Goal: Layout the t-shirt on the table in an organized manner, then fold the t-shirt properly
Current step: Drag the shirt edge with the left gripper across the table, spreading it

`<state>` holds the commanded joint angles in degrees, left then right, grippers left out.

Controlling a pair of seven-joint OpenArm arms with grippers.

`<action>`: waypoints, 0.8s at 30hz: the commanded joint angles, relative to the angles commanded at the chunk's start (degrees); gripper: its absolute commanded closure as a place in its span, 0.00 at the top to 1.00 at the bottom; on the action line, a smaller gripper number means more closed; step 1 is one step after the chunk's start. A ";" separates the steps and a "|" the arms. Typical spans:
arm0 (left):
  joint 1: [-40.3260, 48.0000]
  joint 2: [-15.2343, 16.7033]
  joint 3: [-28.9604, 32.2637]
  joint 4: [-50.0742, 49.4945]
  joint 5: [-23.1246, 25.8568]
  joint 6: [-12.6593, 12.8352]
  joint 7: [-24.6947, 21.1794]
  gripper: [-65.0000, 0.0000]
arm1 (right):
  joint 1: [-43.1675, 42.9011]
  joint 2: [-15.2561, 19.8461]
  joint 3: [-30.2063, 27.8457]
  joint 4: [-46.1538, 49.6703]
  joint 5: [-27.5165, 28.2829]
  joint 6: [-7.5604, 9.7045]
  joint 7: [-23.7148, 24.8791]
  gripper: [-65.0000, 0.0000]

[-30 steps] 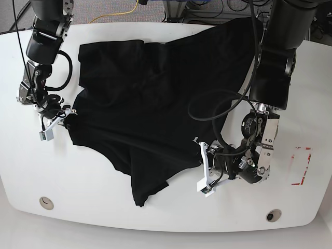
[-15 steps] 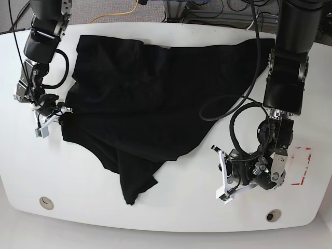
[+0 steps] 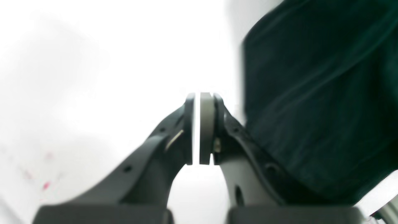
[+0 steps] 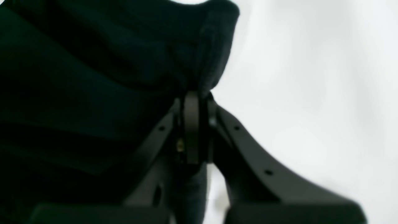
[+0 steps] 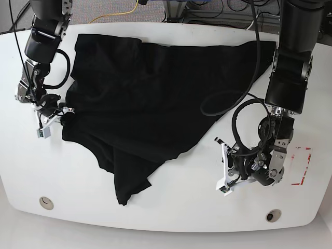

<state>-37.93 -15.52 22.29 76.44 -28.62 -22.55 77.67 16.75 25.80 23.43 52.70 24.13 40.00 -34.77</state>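
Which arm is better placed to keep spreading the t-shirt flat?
Probably the right. Its end effector is shut on the t-shirt at the cloth's edge, while the left end effector is closed on nothing, over bare table, apart from the cloth.

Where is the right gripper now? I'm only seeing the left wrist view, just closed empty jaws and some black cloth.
Observer: The right gripper is shut on the t-shirt at its edge, on the side opposite you.
Operator: Is the shirt flat?
Observer: No, its near corner is doubled over in a fold.
Operator: Is my gripper touching cloth?
Observer: No, the left gripper is over bare table, apart from the hem, with the red marking beyond it.
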 joint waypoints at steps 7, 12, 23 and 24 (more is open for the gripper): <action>5.54 -1.67 -9.05 1.85 0.00 -5.80 0.62 0.00 | 0.00 -0.35 0.00 0.00 0.09 0.00 0.00 0.00; 9.14 -1.58 -19.16 2.37 0.00 -12.57 2.33 0.00 | 0.00 -0.79 0.00 0.00 -0.18 0.00 0.00 0.00; 24.79 -1.93 -33.76 17.05 0.00 -17.45 2.33 0.00 | -0.09 -1.14 0.00 0.00 0.00 0.00 0.00 0.00; 26.46 -2.20 -34.64 18.99 0.00 -17.45 2.33 0.00 | -0.09 -1.14 0.00 0.00 0.00 0.00 0.00 0.00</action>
<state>-11.47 -17.71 -12.35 95.43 -28.62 -40.00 80.00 16.66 24.66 23.43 52.70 24.13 40.00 -34.77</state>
